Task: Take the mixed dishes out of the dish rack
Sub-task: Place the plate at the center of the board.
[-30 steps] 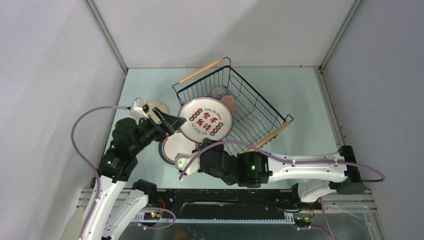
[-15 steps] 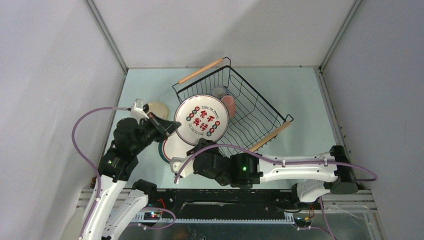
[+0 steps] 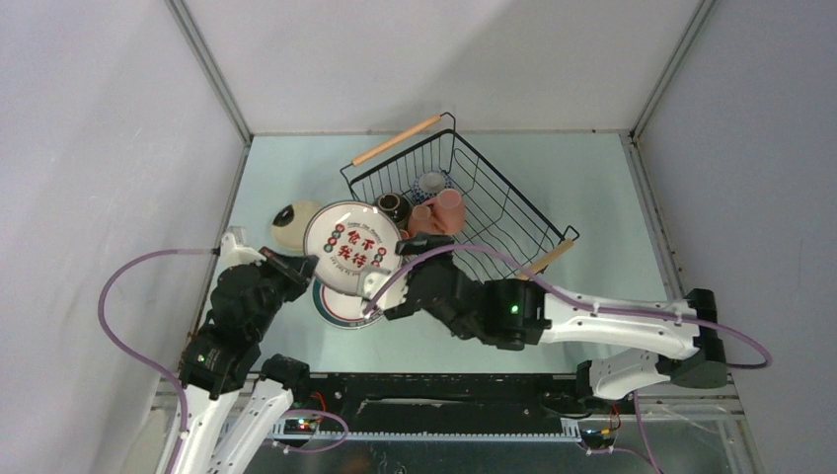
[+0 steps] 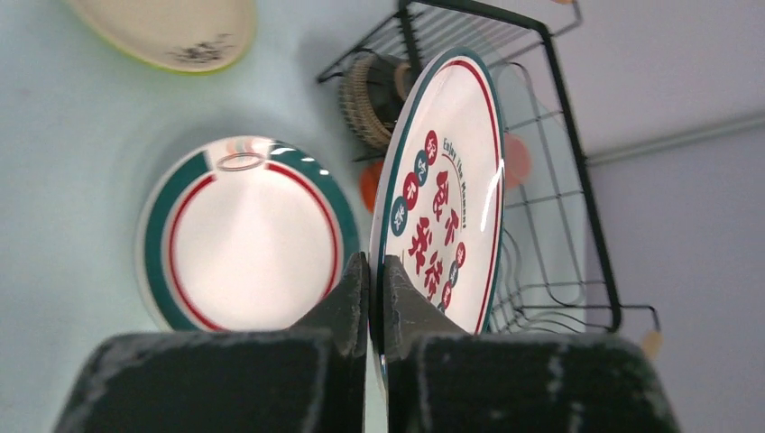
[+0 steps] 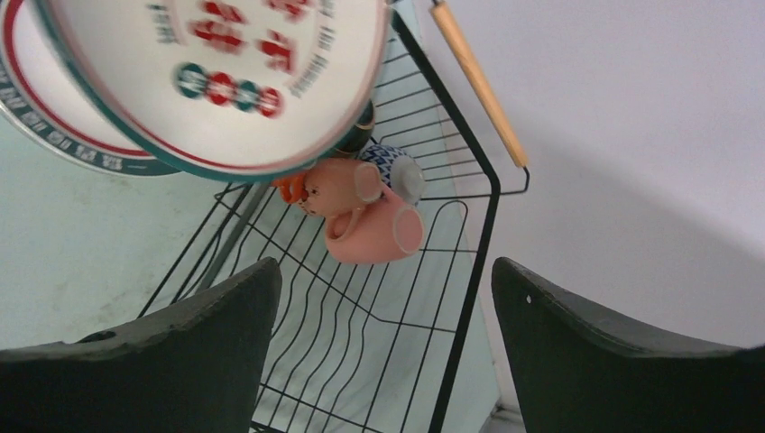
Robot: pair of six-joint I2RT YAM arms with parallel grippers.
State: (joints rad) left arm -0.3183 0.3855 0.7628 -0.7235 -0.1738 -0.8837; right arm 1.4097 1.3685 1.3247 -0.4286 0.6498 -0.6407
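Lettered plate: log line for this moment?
left gripper: shut on lettered plate | right gripper: open, empty | pink mugs: in dish rack

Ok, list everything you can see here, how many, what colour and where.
dish rack: one, black wire, table centre
lettered plate: one, white with red characters, held left of rack
second plate: one, white, green-red rings, flat on table
saucer: one, cream, table's left
pink mugs: two, in rack
patterned bowl: one, blue and white, in rack
dark cup: one, in rack
left jaws: shut on lettered plate's rim
right jaws: open, facing rack
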